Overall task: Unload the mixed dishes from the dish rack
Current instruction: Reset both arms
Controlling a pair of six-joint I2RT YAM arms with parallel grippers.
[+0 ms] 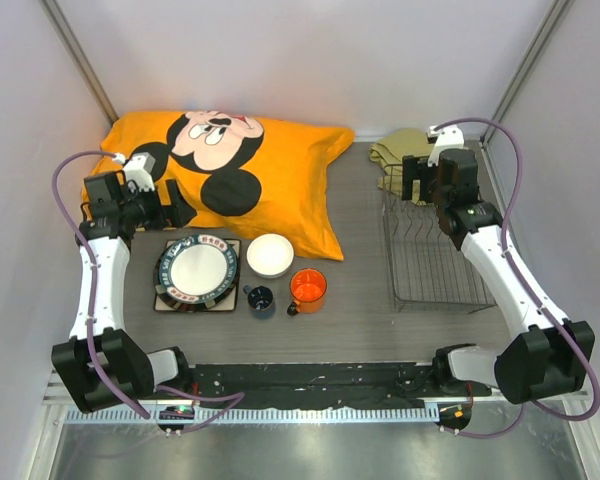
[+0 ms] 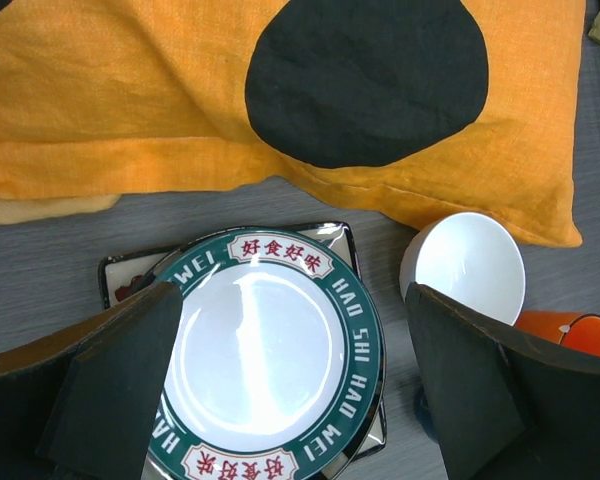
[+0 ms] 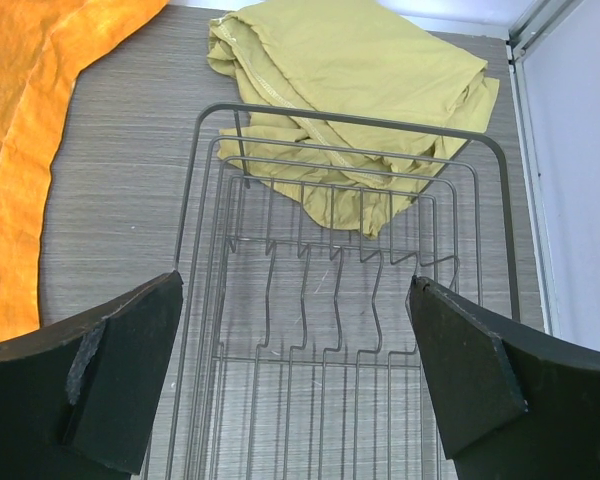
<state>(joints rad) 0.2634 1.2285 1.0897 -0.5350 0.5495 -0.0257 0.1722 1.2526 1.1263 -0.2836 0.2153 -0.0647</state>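
The dish rack (image 1: 430,260) stands empty at the right, its bare wires (image 3: 330,330) filling the right wrist view. The mixed dishes sit on the table at the left. A white plate with a green lettered rim (image 1: 197,272) (image 2: 270,350) lies on top of a square plate (image 2: 120,275). Beside them are a white bowl (image 1: 270,255) (image 2: 465,265), an orange mug (image 1: 307,288) (image 2: 580,330) and a small dark-blue cup (image 1: 260,299). My left gripper (image 1: 170,208) (image 2: 295,390) hangs open above the plates. My right gripper (image 1: 420,180) (image 3: 295,380) is open over the rack's far end, holding nothing.
A large orange cartoon pillow (image 1: 230,170) (image 2: 180,120) lies behind the dishes. An olive-green folded cloth (image 1: 400,155) (image 3: 350,90) sits behind the rack, partly under its far edge. White walls close in both sides.
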